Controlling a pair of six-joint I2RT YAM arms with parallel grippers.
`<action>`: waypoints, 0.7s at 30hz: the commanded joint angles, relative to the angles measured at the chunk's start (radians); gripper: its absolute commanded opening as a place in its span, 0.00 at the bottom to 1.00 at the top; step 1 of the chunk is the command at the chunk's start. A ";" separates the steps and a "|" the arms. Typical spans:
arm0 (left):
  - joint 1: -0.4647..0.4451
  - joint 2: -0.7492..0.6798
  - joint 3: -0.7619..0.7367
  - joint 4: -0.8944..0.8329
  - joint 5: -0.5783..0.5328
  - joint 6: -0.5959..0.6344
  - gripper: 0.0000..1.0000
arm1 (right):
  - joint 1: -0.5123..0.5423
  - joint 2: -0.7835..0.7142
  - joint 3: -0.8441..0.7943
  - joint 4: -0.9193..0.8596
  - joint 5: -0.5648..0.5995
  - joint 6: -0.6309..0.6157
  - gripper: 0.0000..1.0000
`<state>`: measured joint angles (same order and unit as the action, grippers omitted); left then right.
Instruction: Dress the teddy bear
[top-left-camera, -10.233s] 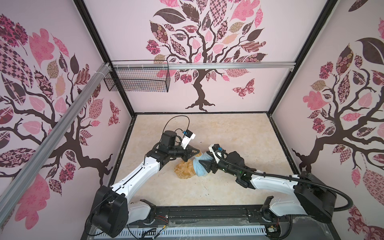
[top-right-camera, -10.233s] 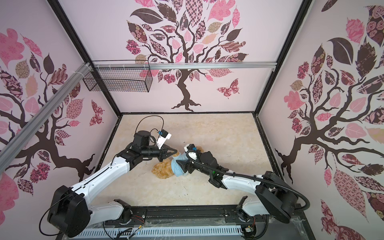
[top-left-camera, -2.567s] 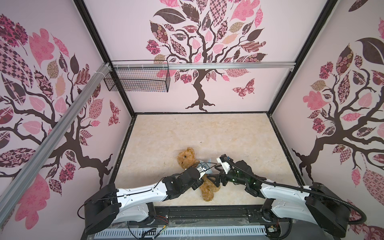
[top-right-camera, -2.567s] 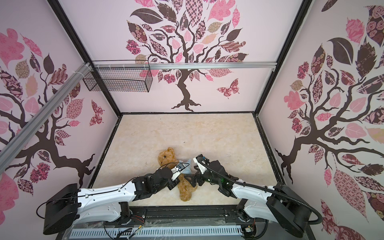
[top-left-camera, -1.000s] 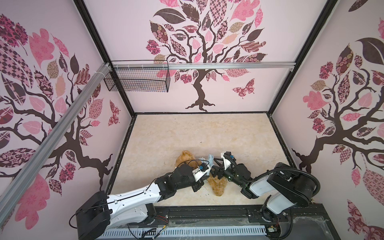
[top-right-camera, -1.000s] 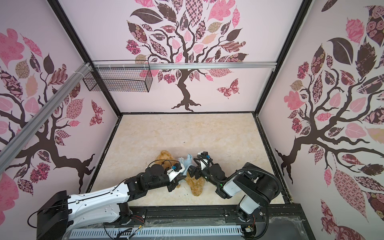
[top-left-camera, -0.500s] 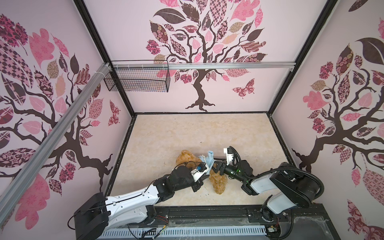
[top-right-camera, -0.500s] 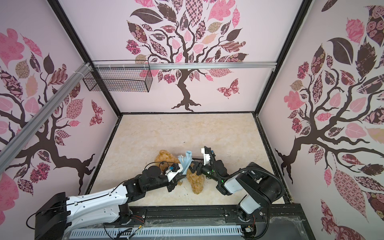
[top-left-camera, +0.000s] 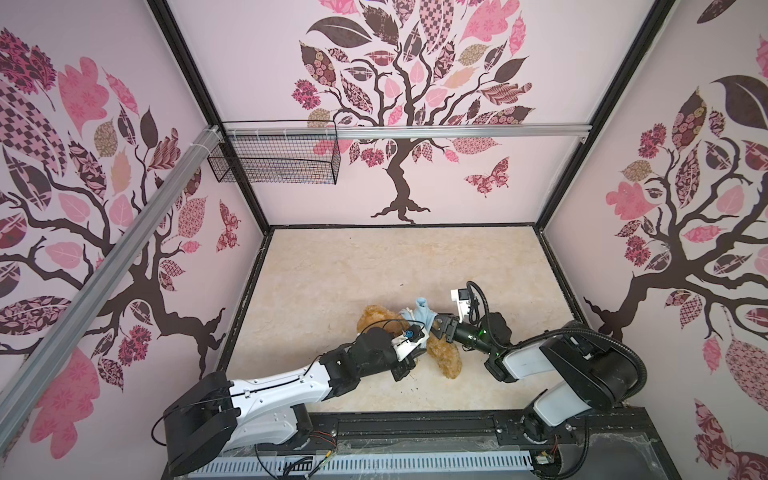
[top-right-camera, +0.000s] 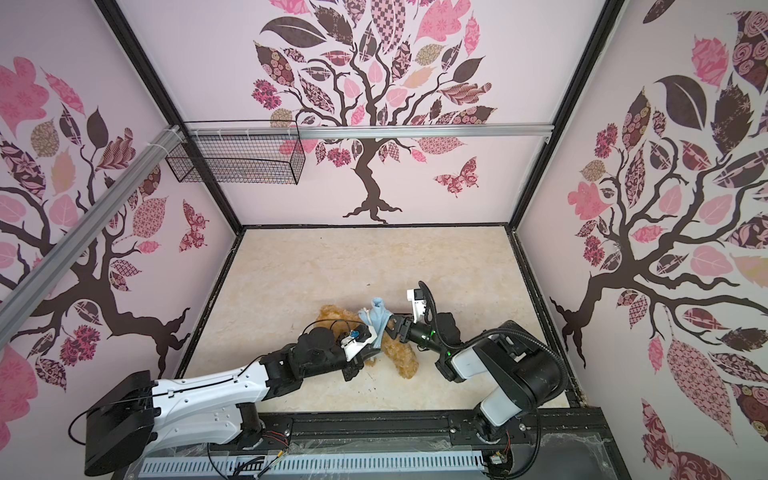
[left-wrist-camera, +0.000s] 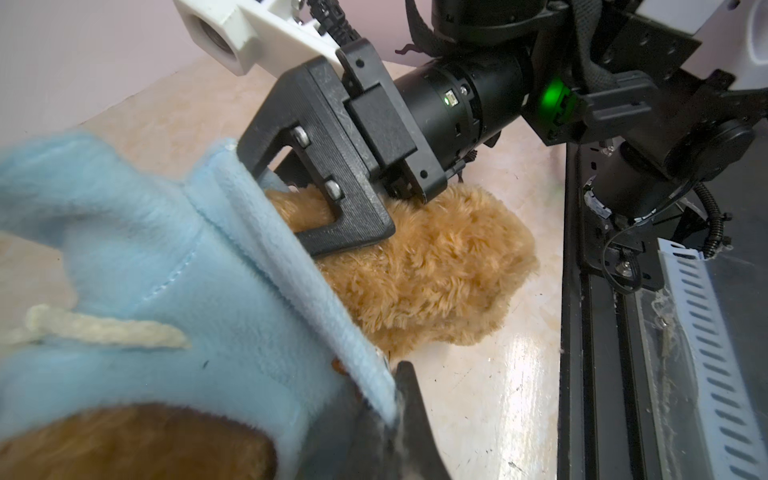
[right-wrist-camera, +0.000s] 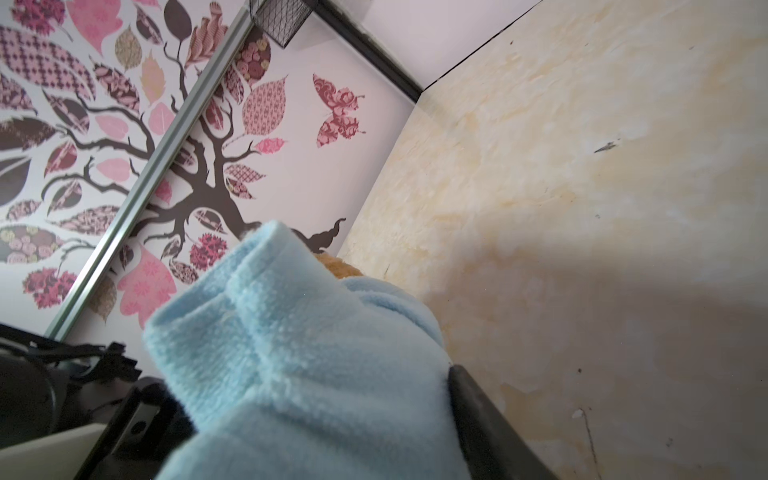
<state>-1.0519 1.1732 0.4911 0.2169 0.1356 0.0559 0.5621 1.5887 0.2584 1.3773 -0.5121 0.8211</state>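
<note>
The golden-brown teddy bear (top-left-camera: 446, 357) (top-right-camera: 401, 353) lies on the beige table near the front middle. A light blue shirt (top-left-camera: 422, 309) (top-right-camera: 378, 316) is bunched round its torso and rises in a peak. My left gripper (top-left-camera: 417, 347) (left-wrist-camera: 397, 374) is shut on the shirt's hem (left-wrist-camera: 166, 257) beside the bear's legs (left-wrist-camera: 436, 266). My right gripper (top-left-camera: 434, 326) (right-wrist-camera: 307, 411) comes in from the right. Blue fleece (right-wrist-camera: 299, 353) fills the gap between its fingers, which are closing on it. One of those fingers (left-wrist-camera: 345, 216) lies over the bear's fur at the hem.
A black wire basket (top-left-camera: 274, 156) hangs on the back left wall under an aluminium rail (top-left-camera: 457, 131). A black base rail (top-left-camera: 415, 428) runs along the front edge in front of the bear. The beige table (top-left-camera: 395, 266) stretches towards the back wall.
The right gripper has shifted back along the bear and its jaws have narrowed onto the shirt. The shirt now stands up in a peak. The left gripper has stayed shut on the hem.
</note>
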 joint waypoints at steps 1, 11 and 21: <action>-0.031 0.028 0.020 -0.113 0.116 0.006 0.00 | -0.046 0.025 0.079 0.177 -0.049 -0.103 0.49; 0.065 -0.190 0.051 -0.156 0.085 -0.082 0.45 | -0.046 -0.090 0.043 -0.046 -0.210 -0.467 0.26; 0.212 -0.325 0.242 -0.514 0.184 0.164 0.70 | 0.015 -0.275 0.085 -0.306 -0.279 -0.619 0.22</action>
<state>-0.8970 0.8253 0.6506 -0.1383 0.2363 0.1078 0.5430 1.3754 0.2882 1.1324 -0.7383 0.2790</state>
